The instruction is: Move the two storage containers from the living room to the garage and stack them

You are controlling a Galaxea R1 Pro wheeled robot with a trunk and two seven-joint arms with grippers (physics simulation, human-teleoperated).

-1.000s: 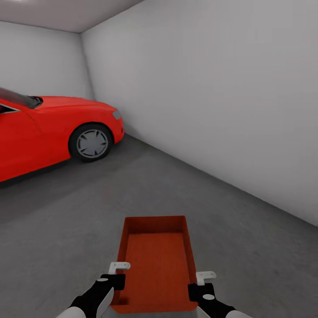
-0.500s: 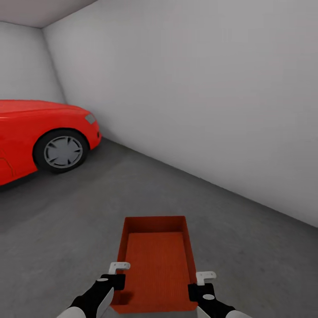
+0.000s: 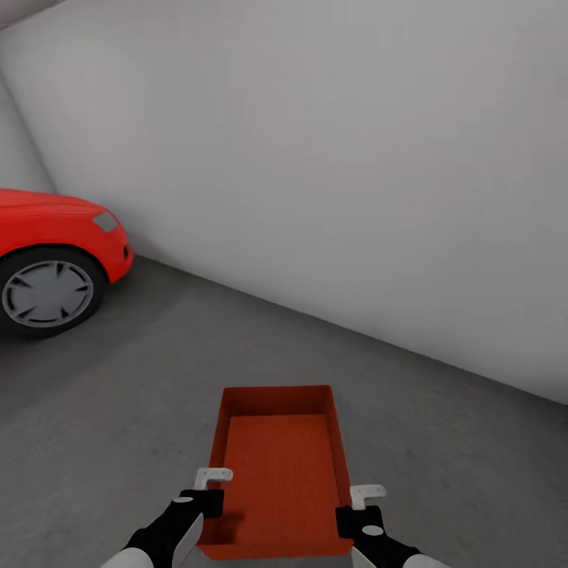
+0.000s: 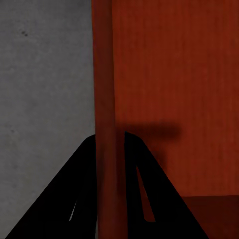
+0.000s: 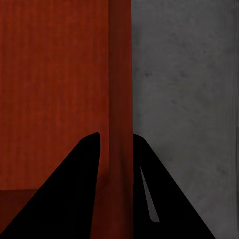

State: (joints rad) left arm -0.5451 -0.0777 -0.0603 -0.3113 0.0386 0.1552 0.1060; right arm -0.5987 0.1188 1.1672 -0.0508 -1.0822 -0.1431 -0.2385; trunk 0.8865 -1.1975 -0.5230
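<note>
Open-top red-orange rectangular bin (image 3: 276, 473) held above dark grey garage floor (image 3: 118, 426), L fingers (image 4: 110, 169) & R fingers (image 5: 115, 164) clamped on side walls. Carry step; set-down spot needed next.

The head view has swung rightward: the red car (image 3: 55, 260) now sits further toward the left edge, only its front wheel and nose showing, and the grey wall (image 3: 355, 173) apparently spans more of the scene.

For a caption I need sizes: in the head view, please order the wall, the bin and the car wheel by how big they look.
1. Wall, by far the largest.
2. Bin, though it is nearest the camera.
3. Car wheel, farther away and partly cut off.
</note>
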